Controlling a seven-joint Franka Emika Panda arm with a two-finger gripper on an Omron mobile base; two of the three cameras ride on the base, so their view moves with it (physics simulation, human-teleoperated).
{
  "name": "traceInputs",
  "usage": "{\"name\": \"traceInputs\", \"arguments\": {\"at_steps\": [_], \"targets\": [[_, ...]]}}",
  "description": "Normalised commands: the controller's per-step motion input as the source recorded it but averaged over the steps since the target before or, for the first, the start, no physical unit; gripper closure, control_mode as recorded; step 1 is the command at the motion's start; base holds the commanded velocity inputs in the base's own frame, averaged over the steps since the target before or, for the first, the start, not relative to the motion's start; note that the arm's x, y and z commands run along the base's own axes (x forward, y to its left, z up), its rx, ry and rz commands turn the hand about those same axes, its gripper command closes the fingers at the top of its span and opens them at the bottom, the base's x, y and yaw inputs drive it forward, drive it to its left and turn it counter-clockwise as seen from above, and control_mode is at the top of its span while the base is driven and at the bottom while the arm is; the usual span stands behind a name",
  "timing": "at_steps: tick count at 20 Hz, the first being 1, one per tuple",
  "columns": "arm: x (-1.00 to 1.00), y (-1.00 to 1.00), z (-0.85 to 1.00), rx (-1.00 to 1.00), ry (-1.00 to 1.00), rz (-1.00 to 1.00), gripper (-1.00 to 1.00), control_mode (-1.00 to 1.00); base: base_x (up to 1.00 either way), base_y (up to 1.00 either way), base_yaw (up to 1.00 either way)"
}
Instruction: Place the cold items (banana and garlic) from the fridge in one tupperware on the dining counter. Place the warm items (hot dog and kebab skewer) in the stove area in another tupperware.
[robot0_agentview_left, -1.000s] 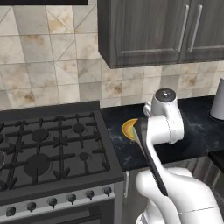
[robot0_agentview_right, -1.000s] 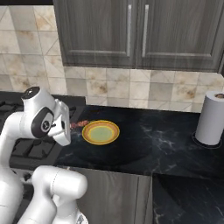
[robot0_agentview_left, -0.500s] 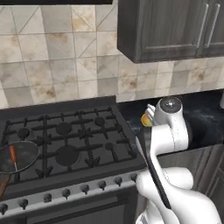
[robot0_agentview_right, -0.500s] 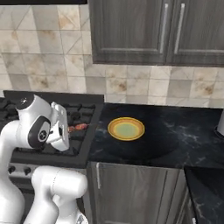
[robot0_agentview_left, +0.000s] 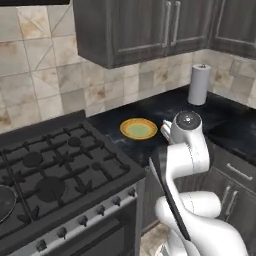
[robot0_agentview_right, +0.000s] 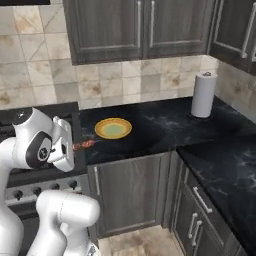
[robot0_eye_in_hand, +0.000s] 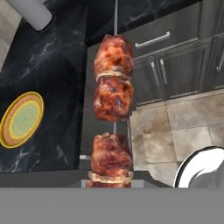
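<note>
One kebab skewer clamped in claw, long axis toward 12 o'clock over bench edge; tray unseen, yellow plate at 9.

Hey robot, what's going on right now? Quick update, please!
Gripper shut on the kebab skewer, carried above the black worktop. Yellow plate sits beside the stove. No tupperware in sight; nothing blocking.

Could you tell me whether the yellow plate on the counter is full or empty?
Empty: the yellow plate on the black counter shows only its bare green centre, nothing on it.
</note>
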Motion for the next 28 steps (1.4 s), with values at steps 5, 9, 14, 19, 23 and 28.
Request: {"name": "traceInputs", "arguments": {"at_steps": [5, 9, 14, 19, 23, 28], "targets": [[0.00, 0.00, 0.00, 0.00, 0.00, 0.00, 1.00, 1.00, -0.71, 0.20, -0.75], [0.00, 0.00, 0.00, 0.00, 0.00, 0.00, 1.00, 1.00, -0.90, 0.26, -0.74], [0.00, 0.00, 0.00, 0.00, 0.00, 0.00, 1.00, 1.00, -1.00, 0.36, -0.64], [0.00, 0.00, 0.00, 0.00, 0.00, 0.00, 1.00, 1.00, -1.00, 0.43, -0.53], [0.00, 0.00, 0.00, 0.00, 0.00, 0.00, 1.00, 1.00, -1.00, 0.11, -0.43], [0.00, 0.00, 0.00, 0.00, 0.00, 0.00, 1.00, 1.00, -1.00, -0.03, -0.33]]}}
